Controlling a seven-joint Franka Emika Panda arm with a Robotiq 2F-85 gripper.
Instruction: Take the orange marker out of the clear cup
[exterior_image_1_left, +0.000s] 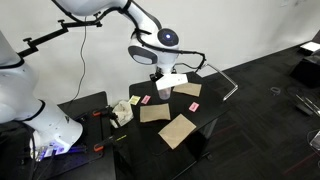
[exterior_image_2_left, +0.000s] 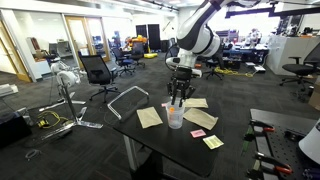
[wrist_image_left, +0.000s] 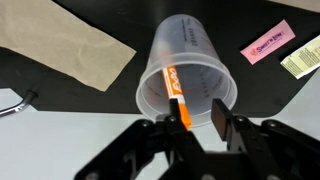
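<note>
So the arm comes straight down over the clear cup (wrist_image_left: 190, 55), which makes sense, since the cup stands upright on the black table (wrist_image_left: 60, 100) and the only way in is through the open mouth. The orange marker (wrist_image_left: 175, 92) is inside it, leaning slantwise against the wall with its bottom end on the cup floor and its top end poking up near the rim, which is the one bit you can actually grab. In the wrist view the gripper (wrist_image_left: 193, 125) has its jaws part-way open and straddling that top end. One finger looks right up against the marker, while the other finger (wrist_image_left: 222, 118) has a visible gap to it, so I'd say it isn't holding anything yet, just lined up for the pinch. In an exterior view the gripper (exterior_image_2_left: 178, 97) hangs just above the cup (exterior_image_2_left: 176, 119), roughly vertical, probably so the lift can go straight up without dragging the cup along. That's my worry, really: the cup is light plastic, so a crooked pull could tip it. Around the cup there's a sheet of brown paper (wrist_image_left: 70, 45) and a little pink sweetener packet (wrist_image_left: 268, 42), both near but well clear of the grab.
</note>
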